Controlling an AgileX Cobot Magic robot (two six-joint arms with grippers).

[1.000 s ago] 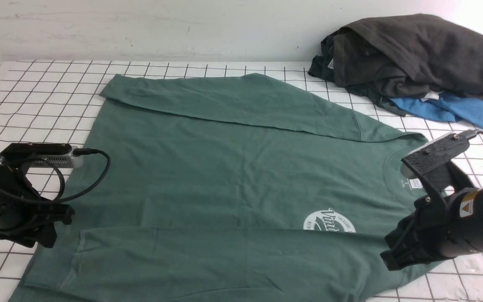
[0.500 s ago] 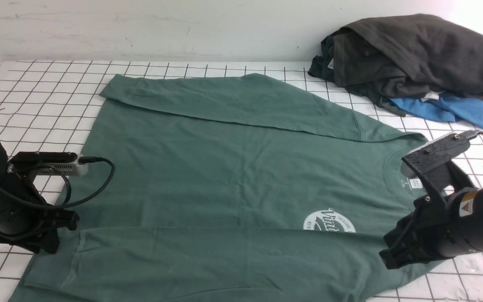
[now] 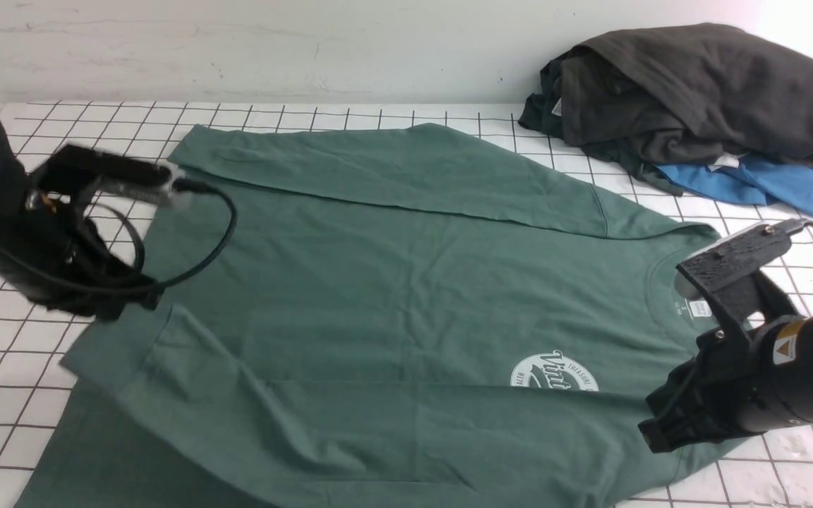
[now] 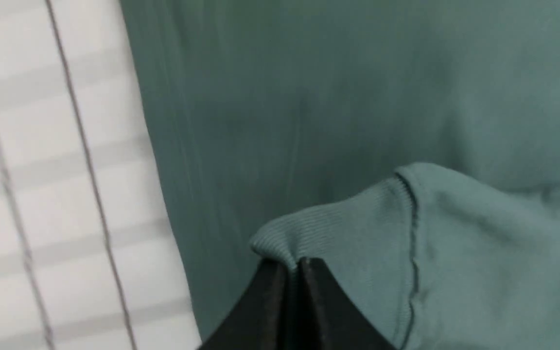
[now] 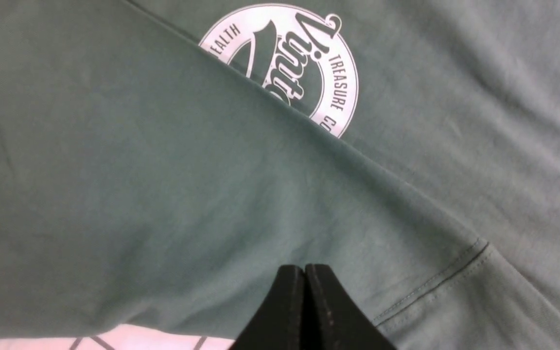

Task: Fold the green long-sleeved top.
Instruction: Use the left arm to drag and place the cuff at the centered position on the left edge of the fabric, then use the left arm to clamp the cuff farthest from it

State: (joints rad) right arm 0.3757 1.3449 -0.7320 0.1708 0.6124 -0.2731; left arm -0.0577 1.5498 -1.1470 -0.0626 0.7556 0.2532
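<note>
The green long-sleeved top (image 3: pixel 406 282) lies spread on the gridded table, its far sleeve folded across the body. The round white logo (image 3: pixel 551 372) and the neck label (image 3: pixel 697 308) face up at the right. My left gripper (image 3: pixel 144 302) is shut on the ribbed cuff (image 4: pixel 338 228) of the near sleeve and holds it raised above the shirt's left side, so the sleeve slants across the body. My right gripper (image 3: pixel 653 437) is shut over the near shoulder, just below the logo (image 5: pixel 309 63). No cloth shows between its tips (image 5: pixel 304 268).
A heap of dark grey-brown garments (image 3: pixel 696 92) with a bright blue garment (image 3: pixel 745 185) under it sits at the back right corner. The white gridded table (image 3: pixel 61 141) ends at a pale wall behind. The shirt's hem reaches the near left edge of the view.
My left gripper closed on the near sleeve's cuff and carried it up and toward the far side, swinging the sleeve diagonally over the body. The right arm stayed still.
</note>
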